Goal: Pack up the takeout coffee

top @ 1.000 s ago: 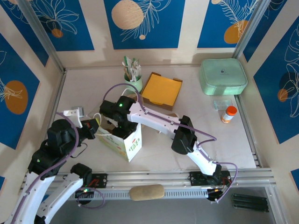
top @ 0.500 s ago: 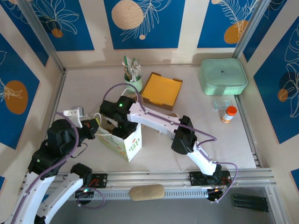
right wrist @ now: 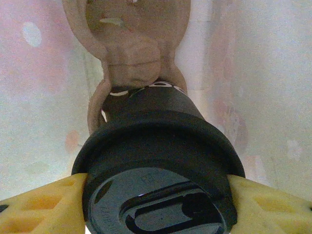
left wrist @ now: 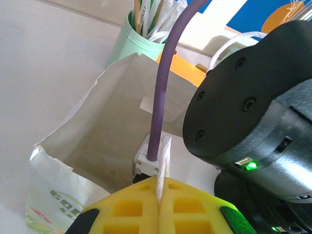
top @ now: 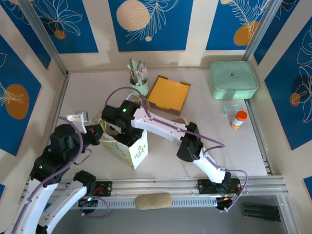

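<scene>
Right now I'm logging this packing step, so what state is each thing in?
white paper bag with green print: upright, mouth open.
paper coffee cup with black round lid: lidded, inside the bag.
left gripper: shut on the bag.
right gripper: closed on the cup's lid.
mint-green cup of utensils: upright.
mint-green lidded box: closed.
orange-capped small bottle: upright, capped.
square cardboard box of yellow sheets: open.

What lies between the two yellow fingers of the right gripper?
The black lid of the takeout coffee, with the fingers of the right gripper against both sides; the right wrist view shows it.
</scene>
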`<state>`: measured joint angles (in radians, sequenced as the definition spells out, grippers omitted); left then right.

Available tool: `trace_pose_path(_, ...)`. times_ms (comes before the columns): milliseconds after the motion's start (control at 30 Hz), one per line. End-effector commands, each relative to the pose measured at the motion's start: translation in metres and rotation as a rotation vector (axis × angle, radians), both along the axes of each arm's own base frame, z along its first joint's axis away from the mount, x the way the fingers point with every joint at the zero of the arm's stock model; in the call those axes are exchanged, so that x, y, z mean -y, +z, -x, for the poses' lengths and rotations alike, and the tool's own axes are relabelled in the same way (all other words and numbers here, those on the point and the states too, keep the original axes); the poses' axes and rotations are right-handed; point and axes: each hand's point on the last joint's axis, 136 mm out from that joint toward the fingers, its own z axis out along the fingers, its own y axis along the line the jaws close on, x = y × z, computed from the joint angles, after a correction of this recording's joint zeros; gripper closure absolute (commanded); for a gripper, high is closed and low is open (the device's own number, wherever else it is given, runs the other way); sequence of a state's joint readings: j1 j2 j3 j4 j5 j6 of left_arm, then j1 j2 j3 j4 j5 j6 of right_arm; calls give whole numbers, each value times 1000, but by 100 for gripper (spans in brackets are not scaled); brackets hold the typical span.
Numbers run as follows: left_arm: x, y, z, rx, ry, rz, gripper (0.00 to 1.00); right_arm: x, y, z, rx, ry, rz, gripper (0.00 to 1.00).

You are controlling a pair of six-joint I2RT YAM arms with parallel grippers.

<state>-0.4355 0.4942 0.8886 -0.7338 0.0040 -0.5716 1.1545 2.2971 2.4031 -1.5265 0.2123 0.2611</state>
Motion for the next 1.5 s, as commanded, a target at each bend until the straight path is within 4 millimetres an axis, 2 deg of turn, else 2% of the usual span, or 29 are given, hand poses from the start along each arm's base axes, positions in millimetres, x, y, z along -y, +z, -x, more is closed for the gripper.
trace_pose_path(0,4,2,-3,6,-10,24,100,-2,12,5,-2,5,-16,50)
trace_pose_path(667,5,-1,-2,11,-32,-5,100,0,80,-6,58,-46,-174,50)
trace_pose_path(1033,6,-8,-2,4,-38,-12,100,7,101,-10,105,-45,-211,50)
trace_pose_path(1467,10,-12,-5,7,-62,-36,100,12,130,-25,174,-89,-295,50)
